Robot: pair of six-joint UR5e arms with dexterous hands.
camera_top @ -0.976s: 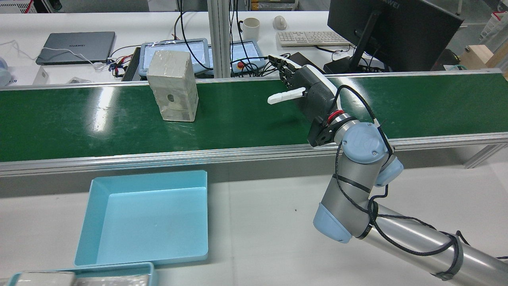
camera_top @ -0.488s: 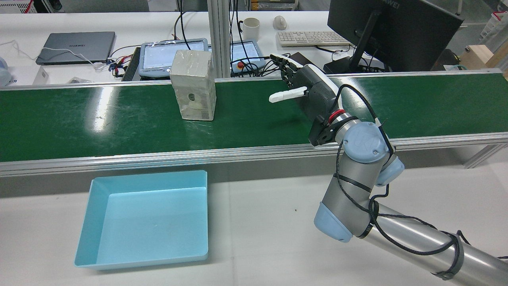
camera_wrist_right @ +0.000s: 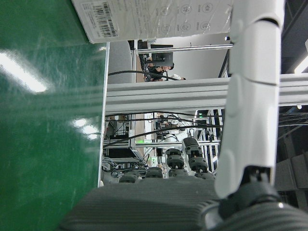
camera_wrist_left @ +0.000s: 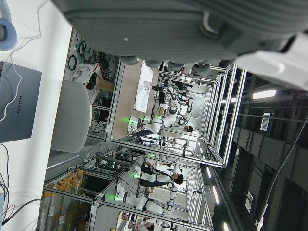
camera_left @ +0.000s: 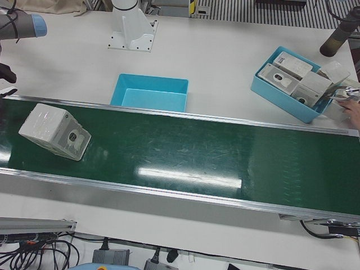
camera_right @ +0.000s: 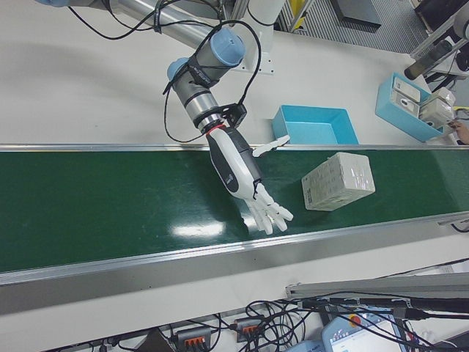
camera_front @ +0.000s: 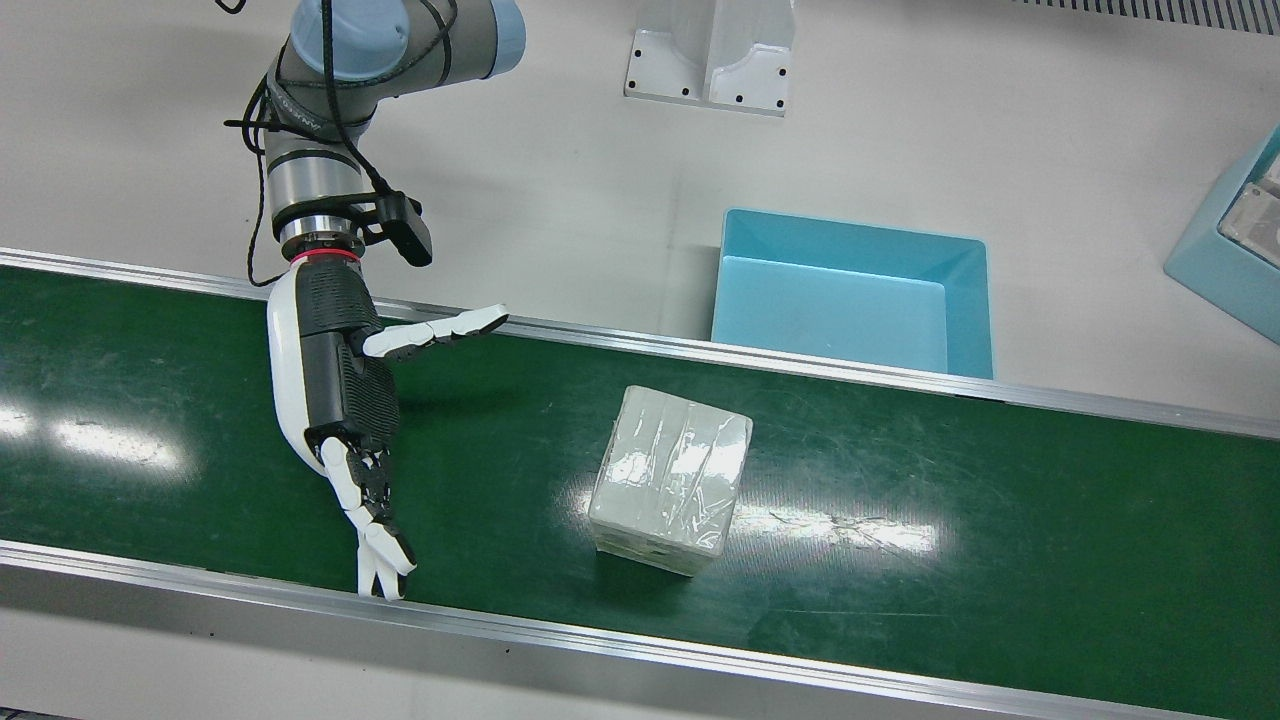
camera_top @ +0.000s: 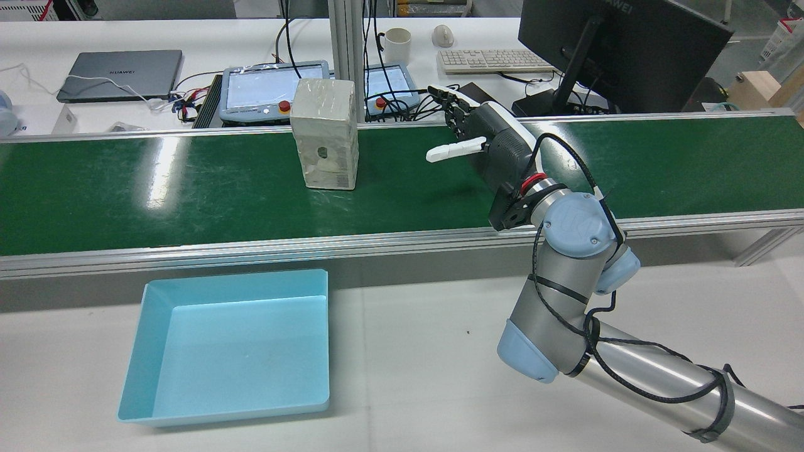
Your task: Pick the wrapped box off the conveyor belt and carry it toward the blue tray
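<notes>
The wrapped box (camera_front: 670, 480) stands free on the green conveyor belt (camera_front: 1000, 500), grey-white under clear film. In the rear view the box (camera_top: 325, 133) sits left of my right hand (camera_top: 487, 141), a gap apart. My right hand (camera_front: 340, 390) hovers over the belt, open, fingers spread and thumb out toward the box, holding nothing. The right hand view shows a fingertip (camera_wrist_right: 252, 96) and the box's labelled face (camera_wrist_right: 154, 19). The blue tray (camera_top: 232, 351) lies on the white table beside the belt. Of my left hand only a blurred palm (camera_wrist_left: 183, 29) shows, its fingers unclear.
A second blue bin (camera_left: 298, 84) holding several wrapped boxes sits at the table's far end, with a person's hand (camera_left: 351, 107) beside it. A white pedestal (camera_front: 710, 50) stands behind the tray. Aluminium rails (camera_top: 377, 242) edge the belt. Monitor, laptop and cables lie beyond it.
The box has ridden the belt to the right in the rear view, closing on my right hand, which barely moved. The bin at the rear view's bottom left is gone.
</notes>
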